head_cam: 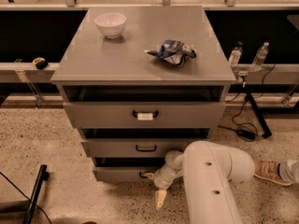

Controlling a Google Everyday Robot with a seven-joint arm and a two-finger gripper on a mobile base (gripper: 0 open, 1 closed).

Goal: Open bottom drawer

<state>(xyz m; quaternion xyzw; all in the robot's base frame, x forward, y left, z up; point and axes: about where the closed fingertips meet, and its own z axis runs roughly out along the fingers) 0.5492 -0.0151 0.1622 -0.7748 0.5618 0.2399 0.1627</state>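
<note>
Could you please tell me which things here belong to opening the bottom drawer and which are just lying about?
Job: bottom drawer; its handle; end effector, at that handle.
Lying about: bowl; snack bag; top drawer; middle drawer; shoe.

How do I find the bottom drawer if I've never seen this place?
Find the gray cabinet with a bowl on top. Go down its three drawer fronts to the lowest, where the gripper is by the handle. That bottom drawer has the narrowest, shortest front and no white tag like the top drawer's.
</note>
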